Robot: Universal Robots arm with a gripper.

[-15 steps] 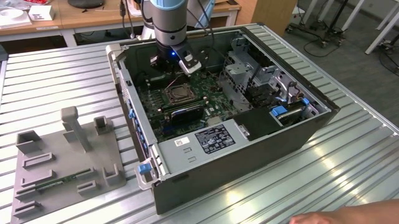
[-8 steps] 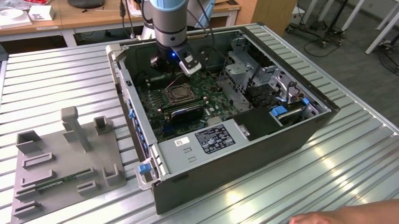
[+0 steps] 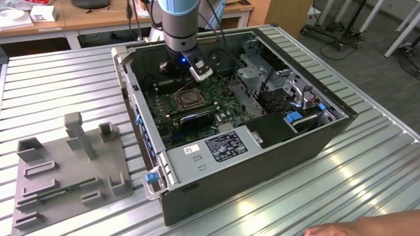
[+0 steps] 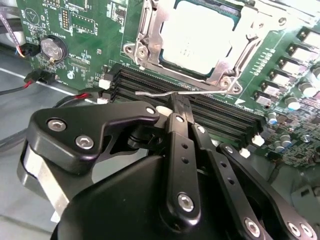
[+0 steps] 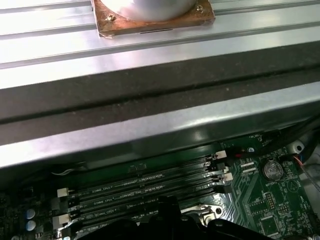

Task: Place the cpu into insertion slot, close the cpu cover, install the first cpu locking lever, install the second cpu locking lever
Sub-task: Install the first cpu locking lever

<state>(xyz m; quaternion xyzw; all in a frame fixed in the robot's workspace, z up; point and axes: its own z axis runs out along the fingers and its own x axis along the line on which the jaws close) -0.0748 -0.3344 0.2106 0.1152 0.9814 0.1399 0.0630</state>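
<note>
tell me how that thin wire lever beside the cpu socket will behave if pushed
The locking lever is a thin bent metal wire, so it will probably flex and spring back rather than stay stiff. It looks smooth and round, so the claw at it could slip off. Likely very light.

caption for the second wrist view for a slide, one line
End effector at the thin locking lever, with the chip seated under its closed metal cover.

A grey fixture tray (image 3: 62, 169) lies on the ribbed table (image 3: 52, 83) beside the open computer case (image 3: 262, 167).
</note>
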